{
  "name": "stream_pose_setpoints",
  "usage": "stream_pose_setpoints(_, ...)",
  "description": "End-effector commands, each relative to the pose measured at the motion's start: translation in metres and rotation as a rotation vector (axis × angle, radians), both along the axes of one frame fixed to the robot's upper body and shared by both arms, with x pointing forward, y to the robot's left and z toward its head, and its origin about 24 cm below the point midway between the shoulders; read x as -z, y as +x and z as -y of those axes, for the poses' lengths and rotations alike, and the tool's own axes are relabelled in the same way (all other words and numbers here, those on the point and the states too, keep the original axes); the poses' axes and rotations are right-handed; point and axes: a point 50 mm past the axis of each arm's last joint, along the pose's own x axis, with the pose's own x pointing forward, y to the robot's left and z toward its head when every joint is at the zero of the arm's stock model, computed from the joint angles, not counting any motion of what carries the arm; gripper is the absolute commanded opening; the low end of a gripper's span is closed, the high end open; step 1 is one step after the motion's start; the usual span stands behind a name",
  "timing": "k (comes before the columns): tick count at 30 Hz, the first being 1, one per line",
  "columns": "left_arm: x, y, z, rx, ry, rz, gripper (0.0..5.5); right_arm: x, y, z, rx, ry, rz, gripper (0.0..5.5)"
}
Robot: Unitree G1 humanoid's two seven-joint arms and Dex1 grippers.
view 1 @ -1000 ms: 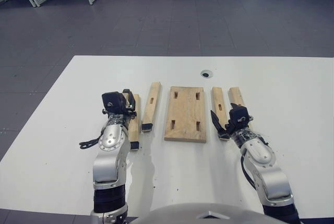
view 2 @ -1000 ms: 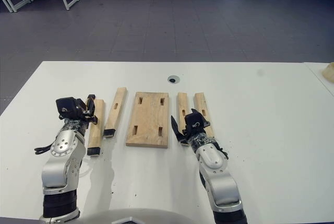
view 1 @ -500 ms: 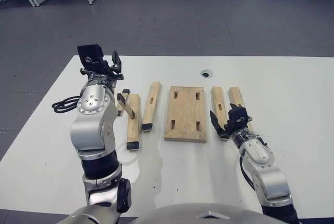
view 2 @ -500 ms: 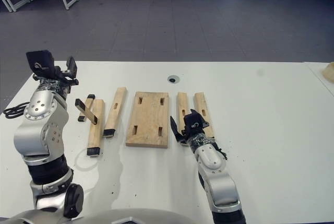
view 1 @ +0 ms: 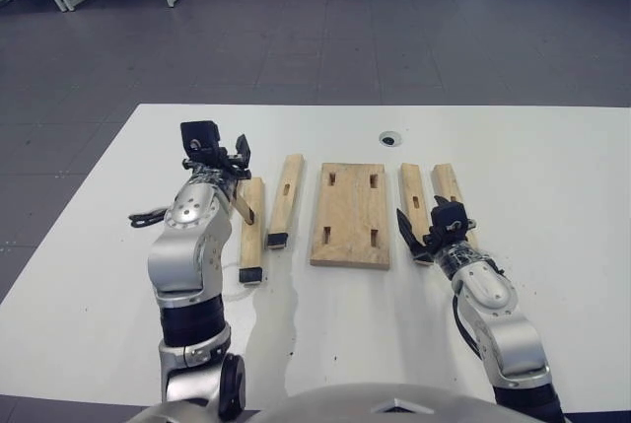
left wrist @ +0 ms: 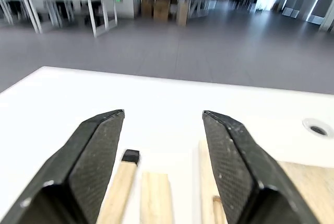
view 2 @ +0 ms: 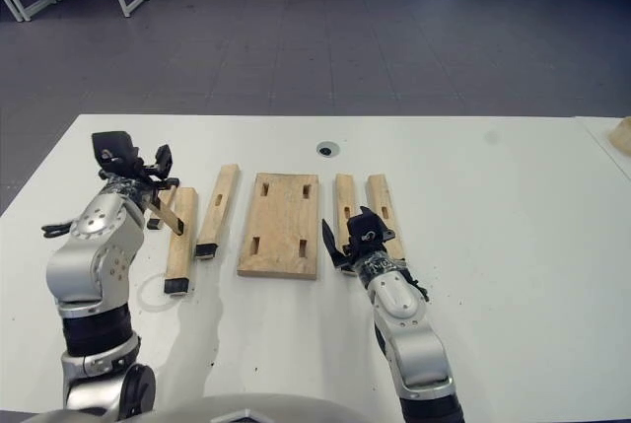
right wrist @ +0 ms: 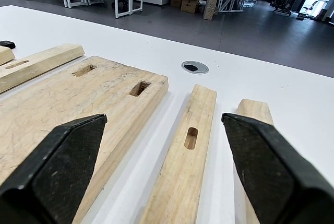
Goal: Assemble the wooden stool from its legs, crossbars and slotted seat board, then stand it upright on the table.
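While the slotted seat board (view 1: pixel 350 214) lies flat in the middle of the white tabletop (view 1: pixel 552 176), the left legs (view 1: pixel 286 196) and the right legs (view 1: pixel 414 196) lie lengthwise in pairs on either side of it, apart from it. A thin crossbar (view 1: pixel 244 208) stands aslant in the outer left leg's slot. The left jaws stand part open and empty above the left legs' far ends; the right jaws stand wide and empty at the right legs' near ends.
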Motion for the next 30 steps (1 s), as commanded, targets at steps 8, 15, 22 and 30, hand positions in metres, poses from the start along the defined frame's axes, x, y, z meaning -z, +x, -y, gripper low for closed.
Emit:
stream_pose_setpoints(8, -0.047, 0.006, -0.002, 0.021, -0.051, 0.249, 2.78, 0.000, -0.002, 0.001, 0.015, -0.002, -0.012, 4.05)
stream_pose_setpoints(15, -0.070, -0.039, 0.006, 0.093, -0.025, 0.320, 3.28, 0.001, -0.006, 0.004, 0.026, -0.002, -0.019, 4.05)
stream_pose_setpoints(22, 0.038, -0.136, 0.025, 0.016, -0.076, -0.242, 4.49, 0.003, -0.008, 0.008, 0.041, -0.007, -0.031, 4.05)
stream_pose_setpoints(30, 0.104, -0.138, 0.015, 0.015, -0.035, -0.562, 4.49, 0.002, -0.005, 0.008, 0.023, -0.018, -0.027, 4.05)
